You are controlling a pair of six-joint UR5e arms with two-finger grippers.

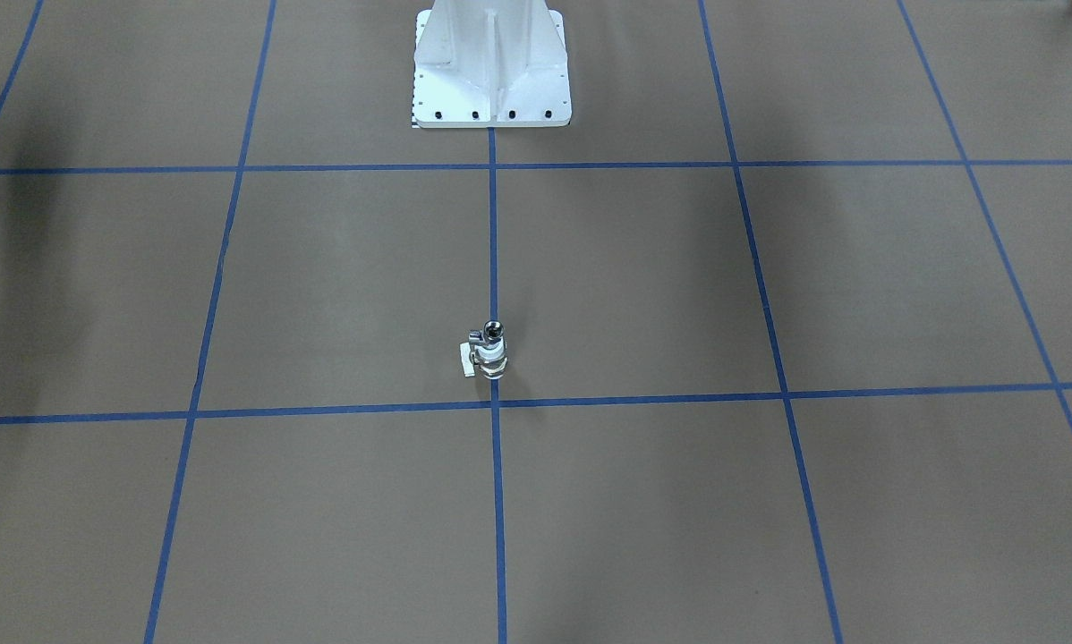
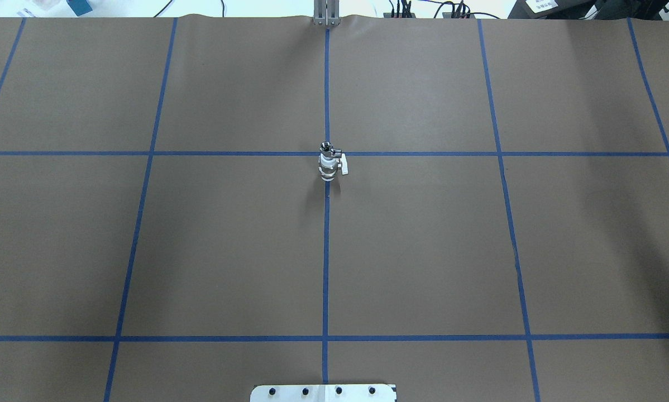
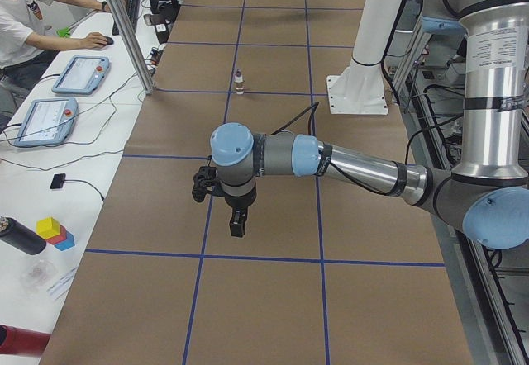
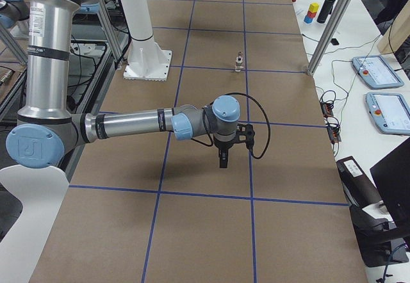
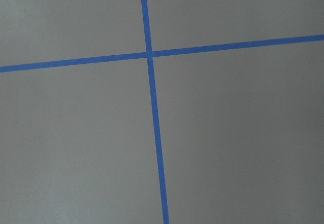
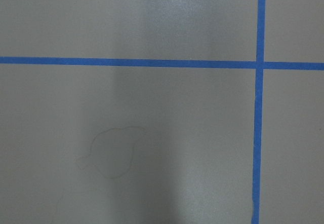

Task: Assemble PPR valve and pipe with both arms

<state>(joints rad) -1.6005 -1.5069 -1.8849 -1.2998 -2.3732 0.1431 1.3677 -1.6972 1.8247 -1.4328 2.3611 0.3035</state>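
The left gripper (image 3: 237, 229) hangs fingers-down over the table (image 2: 424, 251) at the robot's left end. It shows only in the side view, so I cannot tell whether its fingers are spread or pressed together. The right gripper (image 4: 222, 162) hangs the same way over the robot's right end, and its state cannot be told either. Each wrist camera sees only brown table cover and a crossing of blue tape (image 2: 325, 251).

Both grippers are well apart from the valve (image 2: 327, 166), which stands midway between them on the table's centre tape line. Its foot sits just on the robot's side of a cross line. Its long axis is upright, with one white ring end down on the table and the other up. The white lever (image 2: 344, 167) sticks out toward the robot's right.

The pipe (image 2: 326, 148) sits on the valve's upper end, touching it and in line with it. Its open mouth faces straight up, and a short chrome stub branches toward the robot's right, above the lever.

The white base (image 1: 491, 80) stands on the same centre line, well apart from the valve.
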